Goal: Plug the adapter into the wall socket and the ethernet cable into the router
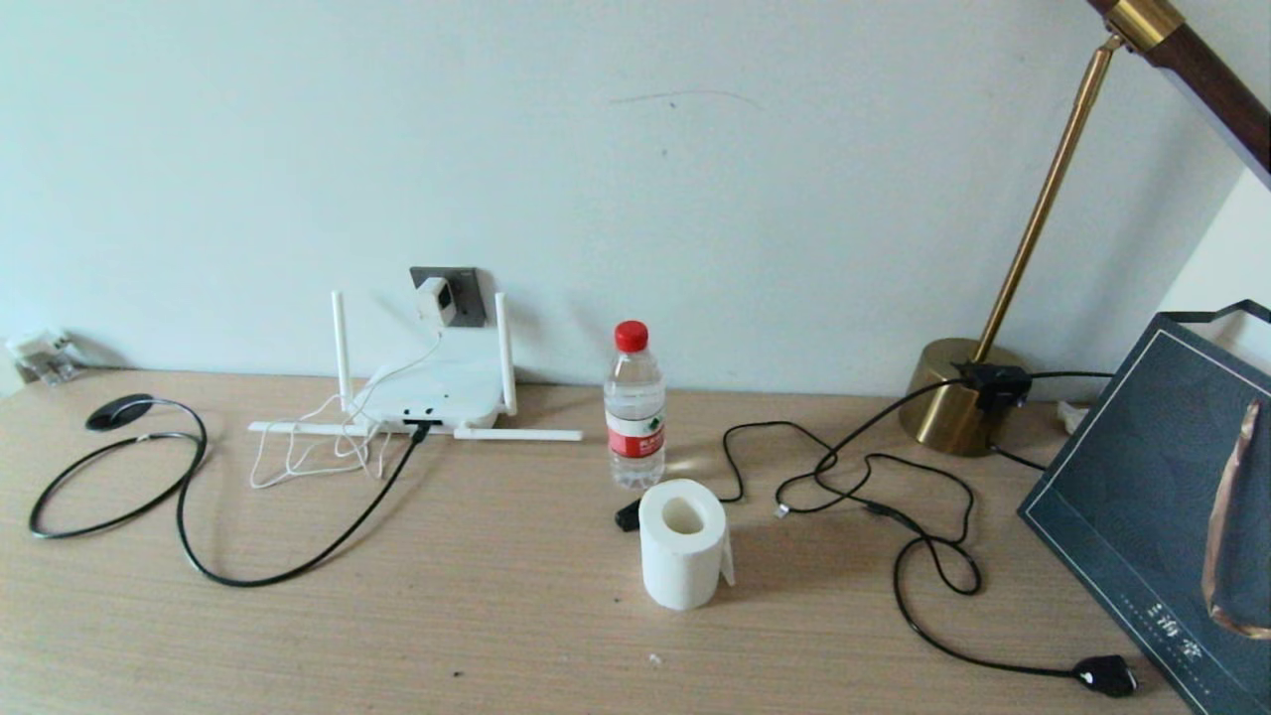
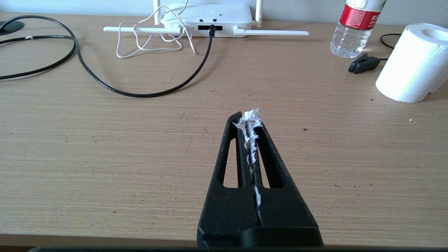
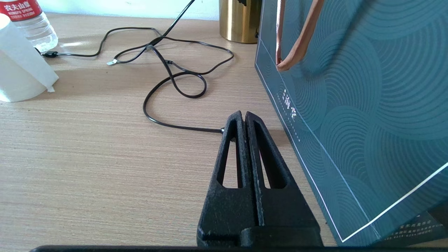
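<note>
The white adapter (image 1: 435, 300) sits plugged into the dark-grey wall socket (image 1: 469, 288) above the router (image 1: 432, 395). Its thin white cord (image 1: 318, 447) lies bunched beside the router. The black ethernet cable (image 1: 298, 566) loops across the table, and its plug (image 2: 211, 30) sits in a port on the router's (image 2: 213, 15) front edge. Neither gripper shows in the head view. My left gripper (image 2: 247, 119) hovers shut over bare table well in front of the router, with shreds of white tissue caught between its fingers. My right gripper (image 3: 243, 115) is shut and empty beside the bag.
A water bottle (image 1: 635, 407) and a toilet-paper roll (image 1: 683, 542) stand mid-table. A brass lamp (image 1: 958, 397) stands at the back right, its thin black cord (image 1: 923, 556) snaking forward. A dark teal bag (image 1: 1162, 497) leans at the right edge. A black cable end lies by the roll.
</note>
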{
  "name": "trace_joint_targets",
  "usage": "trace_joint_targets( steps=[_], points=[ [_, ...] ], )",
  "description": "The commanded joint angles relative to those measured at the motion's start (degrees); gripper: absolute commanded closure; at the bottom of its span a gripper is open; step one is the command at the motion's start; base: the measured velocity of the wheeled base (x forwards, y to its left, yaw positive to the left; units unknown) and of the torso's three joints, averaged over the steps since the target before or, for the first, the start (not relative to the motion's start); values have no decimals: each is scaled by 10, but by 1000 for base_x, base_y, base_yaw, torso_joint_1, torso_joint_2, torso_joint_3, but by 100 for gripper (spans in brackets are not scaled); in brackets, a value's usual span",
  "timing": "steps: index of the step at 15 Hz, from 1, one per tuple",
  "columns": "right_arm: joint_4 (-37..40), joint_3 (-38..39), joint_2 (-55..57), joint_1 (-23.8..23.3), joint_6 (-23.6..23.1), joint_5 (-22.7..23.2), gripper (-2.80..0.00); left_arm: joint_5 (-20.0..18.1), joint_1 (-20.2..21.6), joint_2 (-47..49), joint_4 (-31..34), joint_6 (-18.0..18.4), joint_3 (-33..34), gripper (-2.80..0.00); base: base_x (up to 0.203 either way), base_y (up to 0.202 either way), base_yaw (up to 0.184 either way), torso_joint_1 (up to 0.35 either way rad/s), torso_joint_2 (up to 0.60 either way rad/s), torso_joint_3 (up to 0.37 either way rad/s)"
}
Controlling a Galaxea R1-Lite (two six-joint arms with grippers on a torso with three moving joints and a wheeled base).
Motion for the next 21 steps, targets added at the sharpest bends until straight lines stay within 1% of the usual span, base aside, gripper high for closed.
trace_joint_targets(
  steps=[1, 21],
  points=[
    [0, 0, 0, 0, 0, 0, 0, 0, 0, 2, -1, 0, 0, 0, 0, 0, 0, 0, 0, 0],
    [1, 0, 0, 0, 2, -1, 0, 0, 0, 2, -1, 0, 0, 0, 0, 0, 0, 0, 0, 0]
  ],
)
